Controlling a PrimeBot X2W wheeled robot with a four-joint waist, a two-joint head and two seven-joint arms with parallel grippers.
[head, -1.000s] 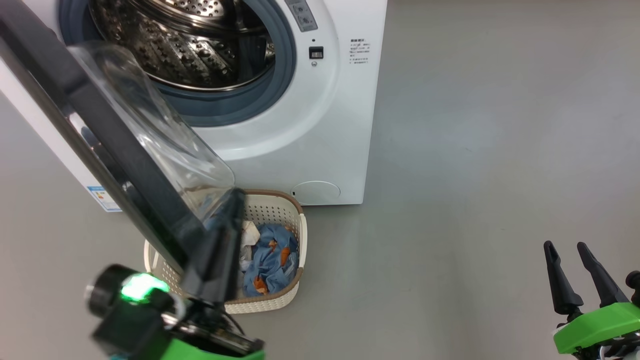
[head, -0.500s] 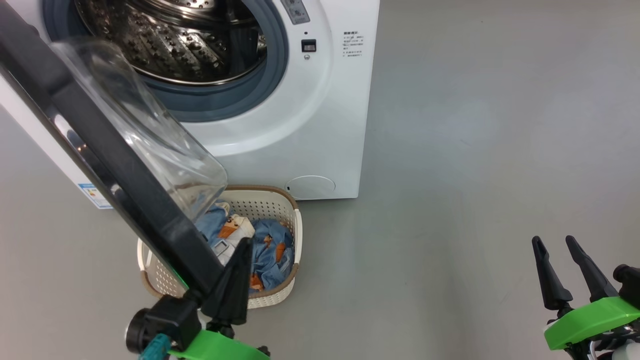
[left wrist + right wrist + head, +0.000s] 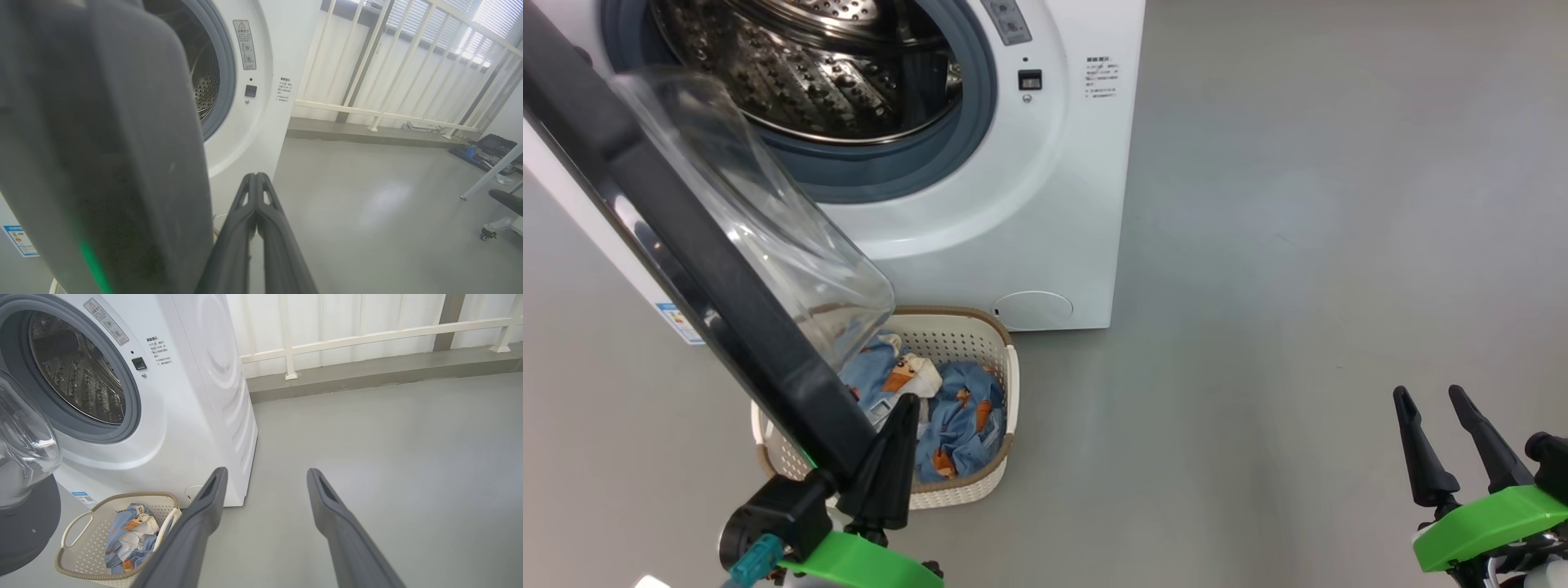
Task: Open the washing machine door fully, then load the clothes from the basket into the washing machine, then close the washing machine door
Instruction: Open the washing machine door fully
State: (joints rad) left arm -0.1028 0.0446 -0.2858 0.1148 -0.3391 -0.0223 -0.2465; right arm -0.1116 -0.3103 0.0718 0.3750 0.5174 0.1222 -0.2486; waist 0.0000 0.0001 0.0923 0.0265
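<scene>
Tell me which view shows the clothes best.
Head view: it looks down into the basket, showing the clothes with orange prints, partly behind the washing machine door. Right wrist view shows them smaller. Left wrist view faces the door.

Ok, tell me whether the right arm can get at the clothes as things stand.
Probably yes. The right gripper is open, with floor alone between it and the basket. The door stands at the basket's left side, but the clothes toward this arm lie uncovered.

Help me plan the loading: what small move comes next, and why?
Probably sweep the shut left gripper leftward against the glossy black round door to swing it wider: it stands part-open, screening part of the cream perforated basket of light blue clothes.
</scene>
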